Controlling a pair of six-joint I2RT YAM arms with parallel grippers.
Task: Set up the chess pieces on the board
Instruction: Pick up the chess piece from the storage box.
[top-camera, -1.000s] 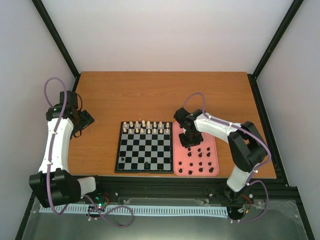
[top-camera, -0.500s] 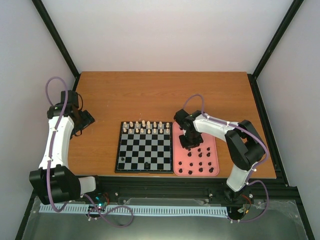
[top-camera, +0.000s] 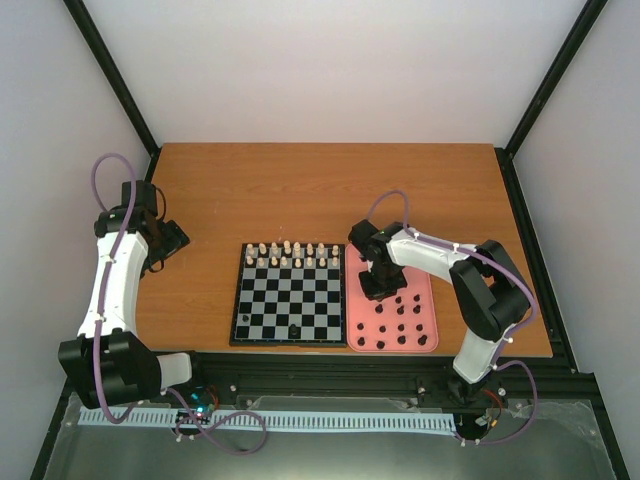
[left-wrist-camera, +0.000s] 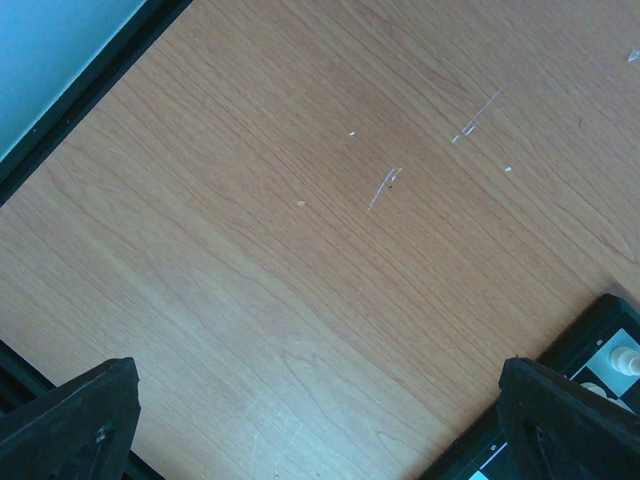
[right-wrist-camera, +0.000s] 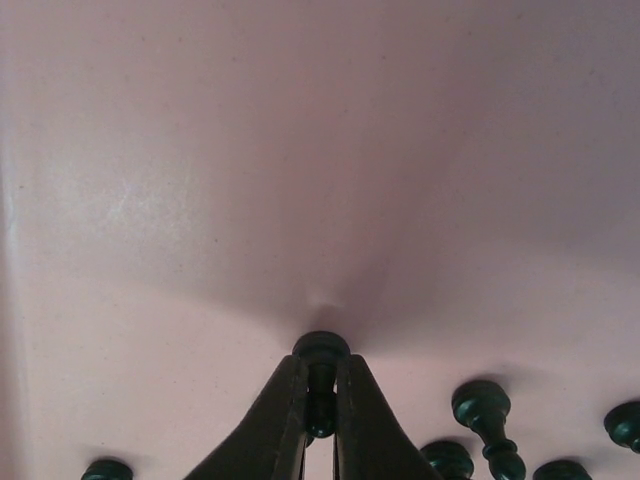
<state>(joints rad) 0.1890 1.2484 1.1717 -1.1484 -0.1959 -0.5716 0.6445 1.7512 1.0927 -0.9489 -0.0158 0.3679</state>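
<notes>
Small black chess pieces (top-camera: 400, 325) lie scattered on the near half of a pink rounded plastic tray (top-camera: 422, 280), just right of the black-and-grey checked chessboard (top-camera: 285, 300). Farther along the tray, the right gripper (right-wrist-camera: 320, 385) pinches one tiny black piece (right-wrist-camera: 320, 348) between its narrowed fingertips. Left of the board, well apart, the left gripper (left-wrist-camera: 320, 430) hangs wide open over the wooden table (left-wrist-camera: 300, 200).

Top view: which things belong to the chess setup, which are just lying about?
Job: black chess pieces on the pink tray; board; right gripper, shut on one piece; cream-white pieces, already lined up.
Lying about: left gripper, open, holding nothing.
</notes>
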